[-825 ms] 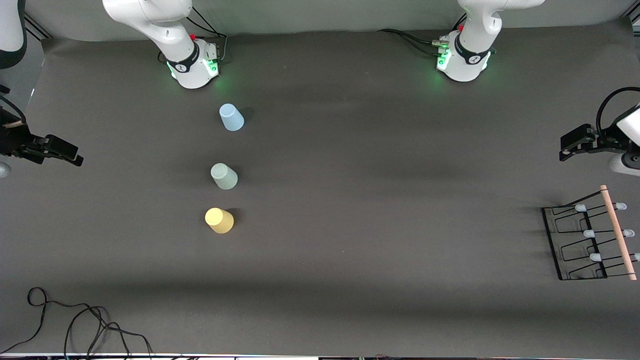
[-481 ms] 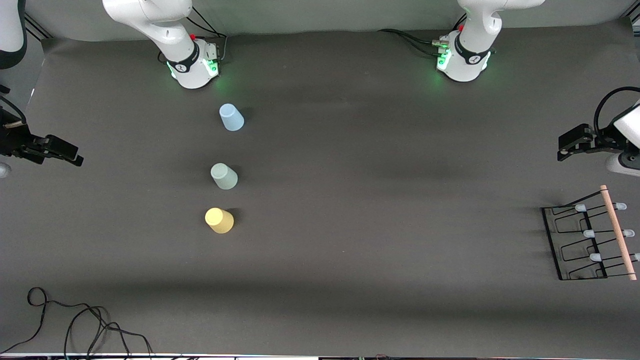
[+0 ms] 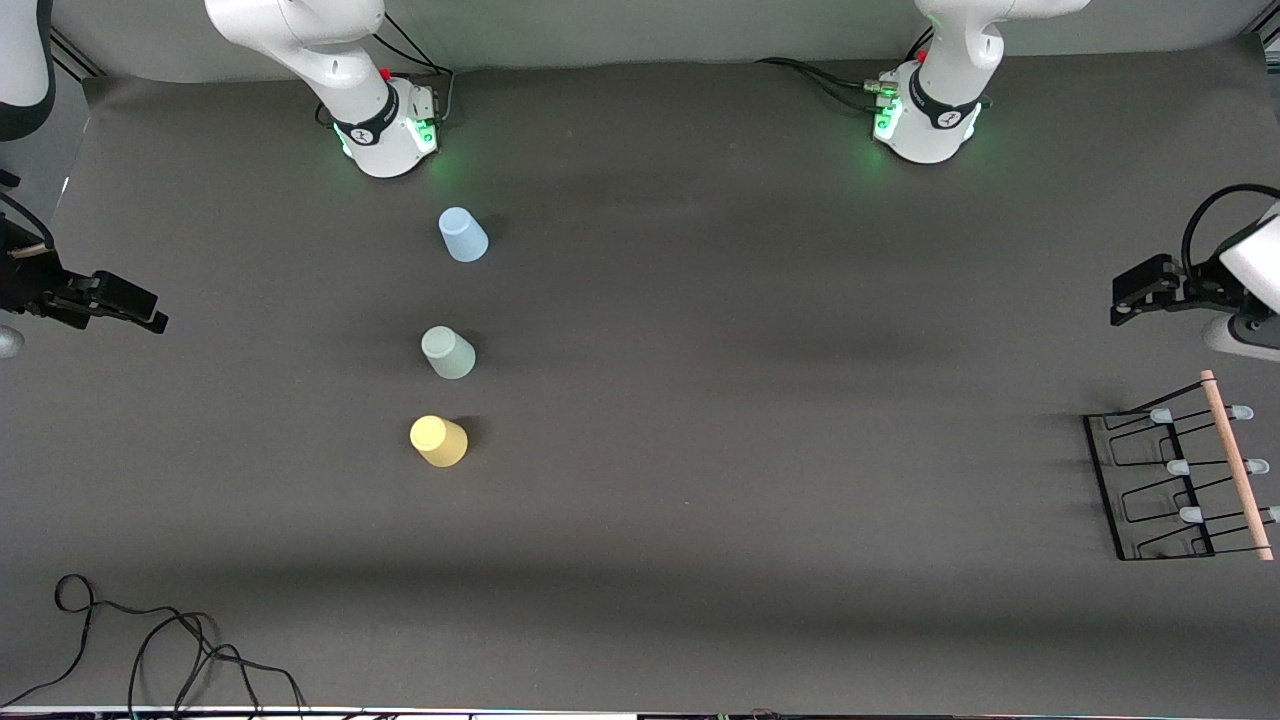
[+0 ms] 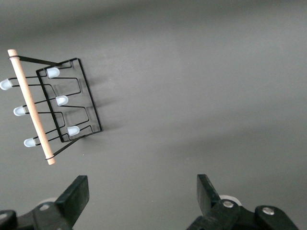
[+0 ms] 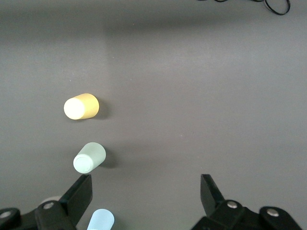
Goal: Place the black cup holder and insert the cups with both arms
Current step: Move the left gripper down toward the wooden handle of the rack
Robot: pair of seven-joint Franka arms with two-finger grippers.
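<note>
Fingers (image 4: 76,196) spread, empty — black cup holder (image 4: 67,105) probably well apart.

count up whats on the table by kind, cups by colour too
pale blue cup: 1
pale green cup: 1
yellow cup: 1
black cup holder: 1
loose black cable: 1
total: 5 things, 3 of them cups, all standing upside down in a row toward the right arm's end; the holder stands at the left arm's end

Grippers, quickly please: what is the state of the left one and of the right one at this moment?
Left gripper: open, holding nothing, up over the table near the black cup holder.
Right gripper: open, holding nothing, at the right arm's end of the table.
</note>
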